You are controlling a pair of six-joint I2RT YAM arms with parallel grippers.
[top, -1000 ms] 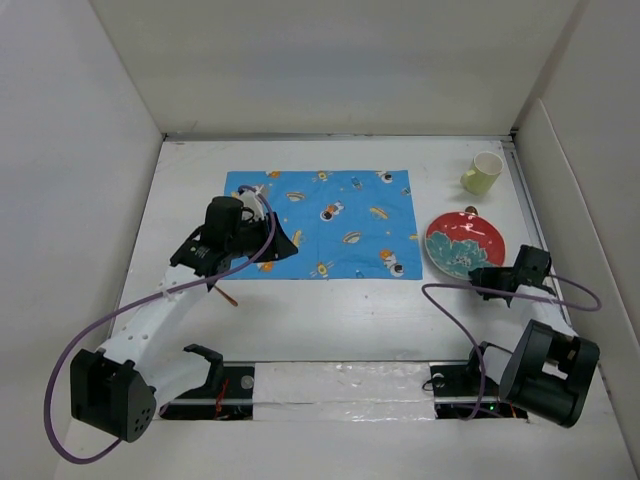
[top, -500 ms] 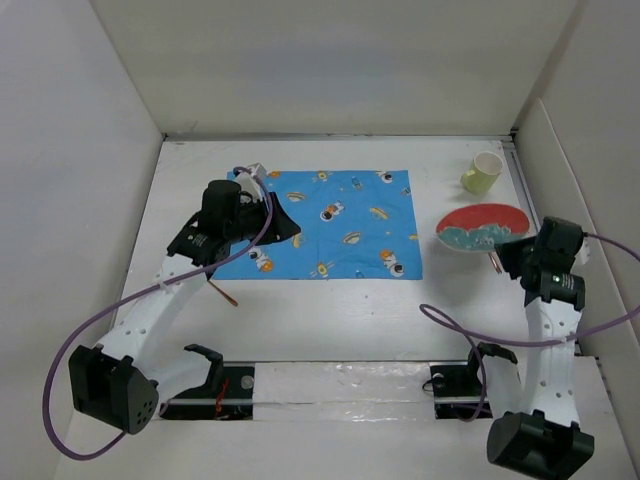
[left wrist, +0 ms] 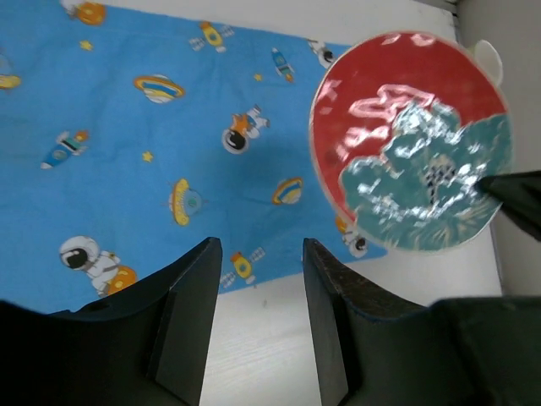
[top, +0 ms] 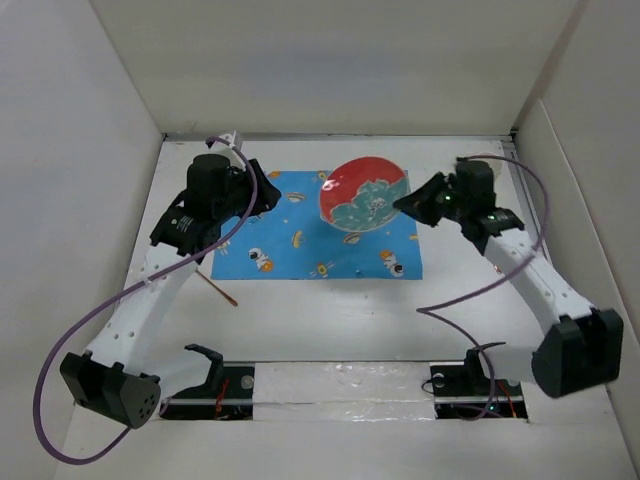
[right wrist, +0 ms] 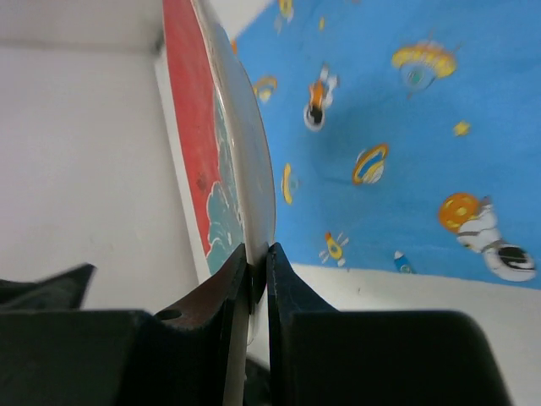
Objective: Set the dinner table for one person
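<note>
The red plate with a teal pattern (top: 362,195) hangs tilted above the far right part of the blue cartoon cloth (top: 300,240) on the white dinner table (top: 330,320). My right gripper (top: 405,204) is shut on the plate's right rim. In the right wrist view the jaws (right wrist: 256,271) pinch the plate's edge (right wrist: 228,152), with the cloth (right wrist: 406,127) below. My left gripper (top: 268,195) is open and empty over the cloth's far left. In the left wrist view its fingers (left wrist: 190,321) frame the cloth's edge, and the plate (left wrist: 406,152) shows at the upper right.
A thin brown stick (top: 216,288) lies on the table left of the cloth's near corner. A pale cup edge (left wrist: 488,56) peeks out behind the plate in the left wrist view; my right arm hides it from above. White panels (top: 100,150) surround the table.
My right gripper lifted the plate from the table's right side and carried it left and farther back, over the cloth. My left arm moved toward the far left corner.
</note>
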